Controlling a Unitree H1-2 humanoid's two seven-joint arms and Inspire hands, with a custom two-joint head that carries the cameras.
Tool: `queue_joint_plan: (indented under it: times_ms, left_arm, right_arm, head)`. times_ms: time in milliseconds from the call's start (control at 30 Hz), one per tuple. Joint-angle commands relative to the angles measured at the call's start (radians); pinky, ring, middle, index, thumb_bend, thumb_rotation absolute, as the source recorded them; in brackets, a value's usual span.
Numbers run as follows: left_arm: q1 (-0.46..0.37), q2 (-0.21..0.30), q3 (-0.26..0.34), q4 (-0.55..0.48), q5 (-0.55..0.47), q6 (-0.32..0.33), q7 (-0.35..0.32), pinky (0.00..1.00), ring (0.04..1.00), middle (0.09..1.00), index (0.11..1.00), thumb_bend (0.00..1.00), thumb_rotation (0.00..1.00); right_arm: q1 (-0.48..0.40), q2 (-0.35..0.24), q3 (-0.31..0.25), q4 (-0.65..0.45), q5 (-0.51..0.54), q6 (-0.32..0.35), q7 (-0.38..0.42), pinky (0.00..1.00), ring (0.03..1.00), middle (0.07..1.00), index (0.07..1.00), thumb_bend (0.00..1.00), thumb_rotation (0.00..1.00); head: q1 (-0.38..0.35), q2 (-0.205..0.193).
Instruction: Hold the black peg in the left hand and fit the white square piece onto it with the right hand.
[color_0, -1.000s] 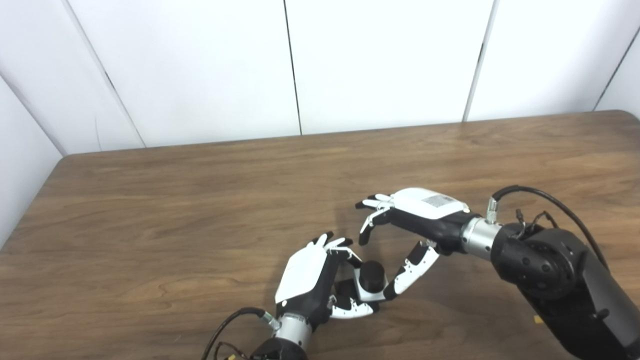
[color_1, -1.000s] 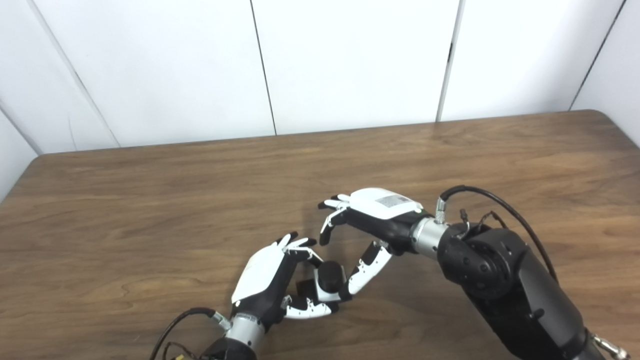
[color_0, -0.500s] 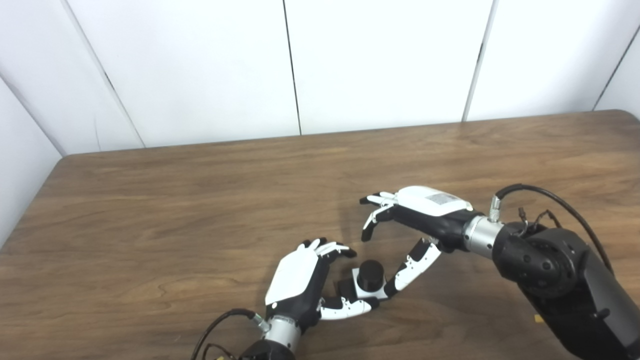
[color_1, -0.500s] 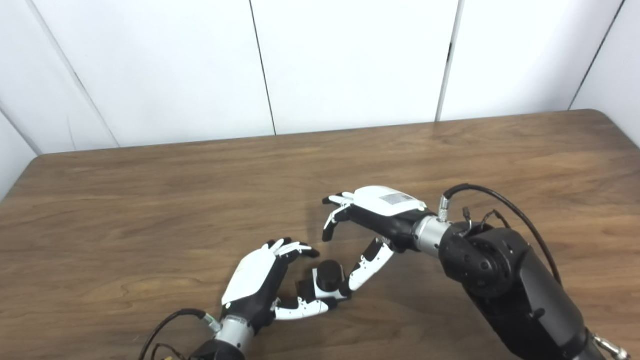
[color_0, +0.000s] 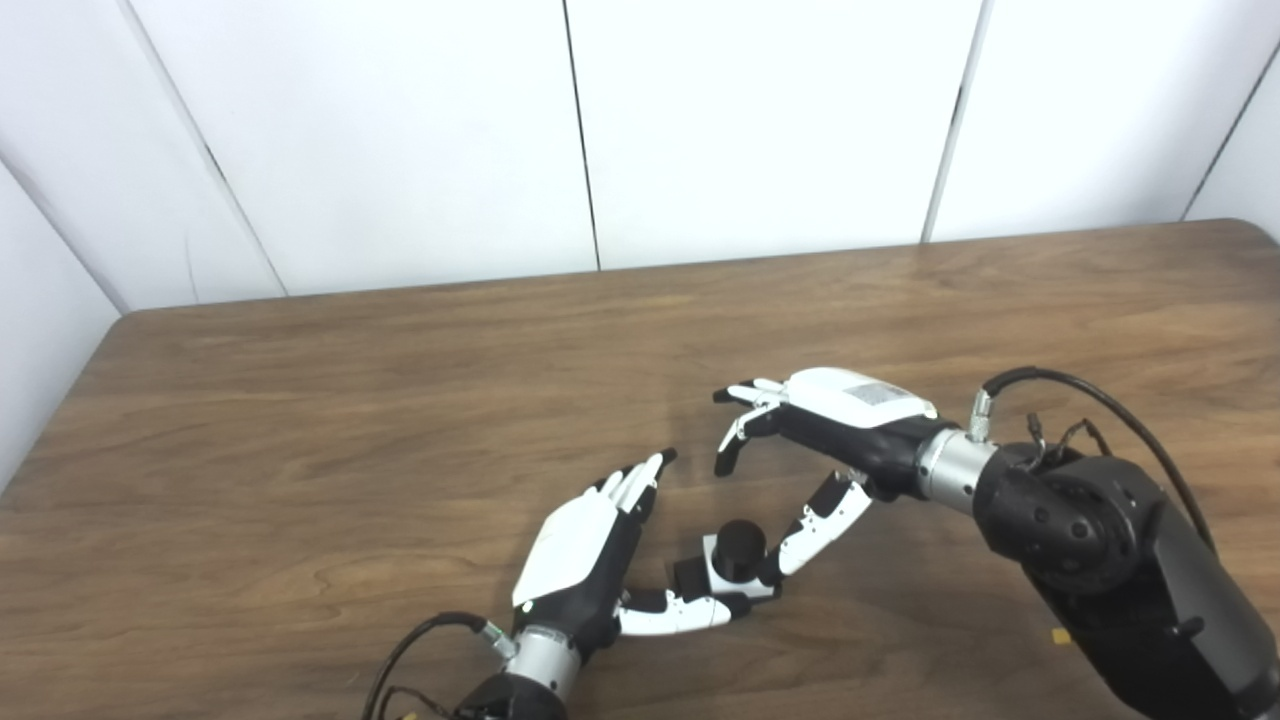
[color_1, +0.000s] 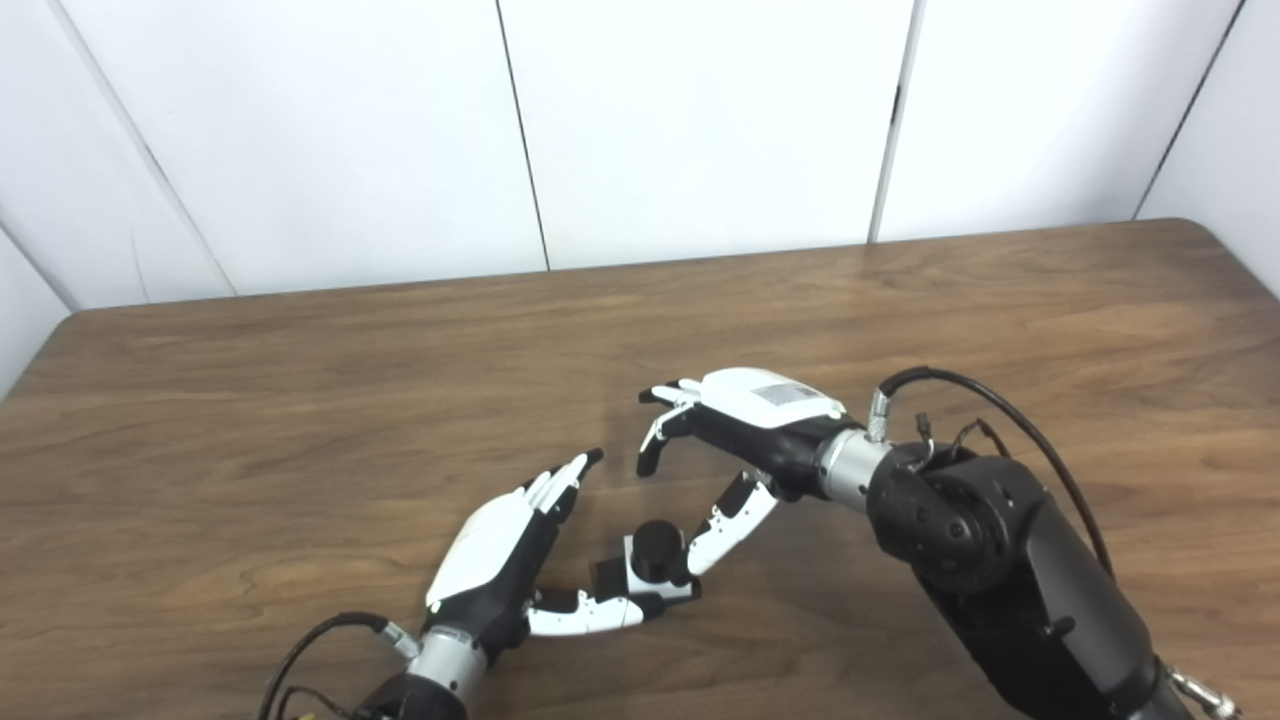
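Standing on the wooden tabletop (color_0: 300, 420) near its front edge, the black peg (color_0: 739, 548) rises upright through the white square piece (color_0: 722, 580) — the white part sits around its base, with a dark block showing just to its left. The left hand (color_0: 585, 545) lies beside it on the left, released, its fingers (color_0: 635, 480) stretched straight and pointing toward the far right, grasping nothing; its thumb (color_0: 675, 610) reaches along the tabletop toward the near side of the white square piece, and I cannot tell whether it touches. The right hand (color_0: 835, 435) comes in from the right and hangs over the spot, also spread and gripping nothing — its curled fingers (color_0: 735, 445) arch above the tabletop on the far side of the peg, clear of it, while its thumb (color_0: 815, 520) slants down to the peg's right side, its tip just beside the peg; contact cannot be made out. The peg and the white piece sit between the two thumbs, neither lifted. A black cable (color_0: 1080, 385) loops over the right wrist, and another curls by the left wrist at the near edge. White wall panels (color_0: 760, 120) stand behind the far edge of the tabletop.
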Motion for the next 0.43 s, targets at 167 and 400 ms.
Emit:
queue_joint_plan:
  times_ms: [167, 400]
  left_arm:
    - [-0.003, 0.013, 0.102, -0.068, -0.12, -0.049, 0.05, 1.0, 1.0, 1.0, 1.0, 0.93, 0.7]
    - [-0.001, 0.025, 0.24, -0.099, -0.297, -0.029, 0.043, 0.94, 1.0, 1.0, 1.0, 0.78, 0.99]
  right_arm:
    - [0.003, -0.019, -0.087, -0.044, 0.035, 0.022, -0.037, 0.99, 1.0, 0.977, 0.853, 1.0, 0.51]
    - [0.085, -0.001, -0.216, -0.058, 0.156, 0.087, -0.093, 0.9, 1.0, 0.993, 0.997, 0.86, 0.78]
  head:
    - [-0.02, -0.007]
    - [-0.031, -0.006]
